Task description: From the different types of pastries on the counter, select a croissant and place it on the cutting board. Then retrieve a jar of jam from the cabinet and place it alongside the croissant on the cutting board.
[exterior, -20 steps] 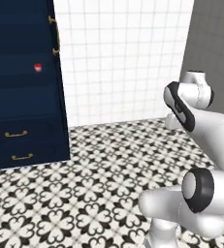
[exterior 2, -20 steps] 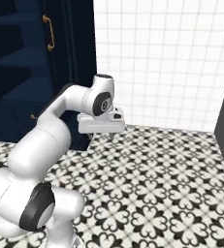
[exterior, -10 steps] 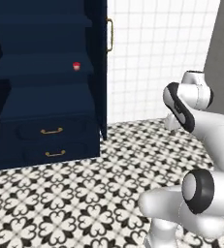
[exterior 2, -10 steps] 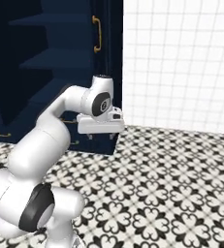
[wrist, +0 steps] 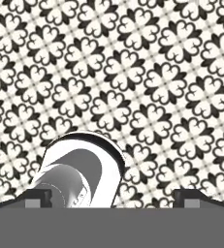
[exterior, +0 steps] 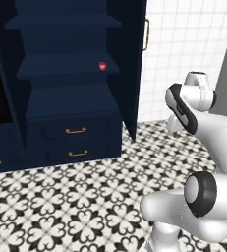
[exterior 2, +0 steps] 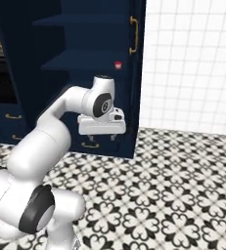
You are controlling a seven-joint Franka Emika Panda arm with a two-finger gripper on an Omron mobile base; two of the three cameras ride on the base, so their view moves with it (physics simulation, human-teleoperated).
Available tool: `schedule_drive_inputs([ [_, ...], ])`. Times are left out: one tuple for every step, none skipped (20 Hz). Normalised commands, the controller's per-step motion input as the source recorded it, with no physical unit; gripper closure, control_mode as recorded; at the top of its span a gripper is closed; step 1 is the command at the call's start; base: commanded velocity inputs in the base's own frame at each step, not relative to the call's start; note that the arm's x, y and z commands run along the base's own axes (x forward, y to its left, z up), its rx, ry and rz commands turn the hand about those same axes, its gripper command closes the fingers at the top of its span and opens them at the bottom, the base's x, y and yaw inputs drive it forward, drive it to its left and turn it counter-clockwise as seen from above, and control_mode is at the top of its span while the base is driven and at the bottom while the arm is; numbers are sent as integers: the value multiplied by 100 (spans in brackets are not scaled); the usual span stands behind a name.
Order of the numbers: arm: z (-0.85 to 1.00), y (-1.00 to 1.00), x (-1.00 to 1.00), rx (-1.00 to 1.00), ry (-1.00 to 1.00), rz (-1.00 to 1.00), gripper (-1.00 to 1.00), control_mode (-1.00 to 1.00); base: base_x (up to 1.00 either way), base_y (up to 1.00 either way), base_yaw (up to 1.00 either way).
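One small red-lidded jar of jam [exterior: 102, 66] sits on a shelf [exterior: 66, 64] of the open dark-blue cabinet [exterior: 129, 69] while we hold our tool [exterior 2: 101, 137] spread, empty, above the patterned floor [wrist: 133, 72].

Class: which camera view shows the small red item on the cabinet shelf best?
The left base view: the red item sits at the shelf's edge, facing the camera. The right base view shows it about the same size, beside the cabinet door. The hand view looks down at the patterned floor.
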Motion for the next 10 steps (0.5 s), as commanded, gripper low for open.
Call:
schedule_drive_inputs([
  [0, 0, 0, 0, 0, 0, -100, 100, 0, 95, 0],
  [0, 0, 0, 0, 0, 0, -100, 100, 0, 95, 0],
  [0, 0, 0, 0, 0, 0, -100, 100, 0, 87, 0],
  [0, 0, 0, 0, 0, 0, -100, 100, 0, 89, 0],
  [0, 0, 0, 0, 0, 0, -100, 100, 0, 89, 0],
  [0, 0, 0, 0, 0, 0, -100, 100, 0, 91, 0],
  [0, 0, 0, 0, 0, 0, -100, 100, 0, 98, 0],
  [0, 0, 0, 0, 0, 0, -100, 100, 0, 99, 0],
  [0, 0, 0, 0, 0, 0, -100, 100, 7, 91, 0],
  [0, 0, 0, 0, 0, 0, -100, 100, 16, 86, 0],
])
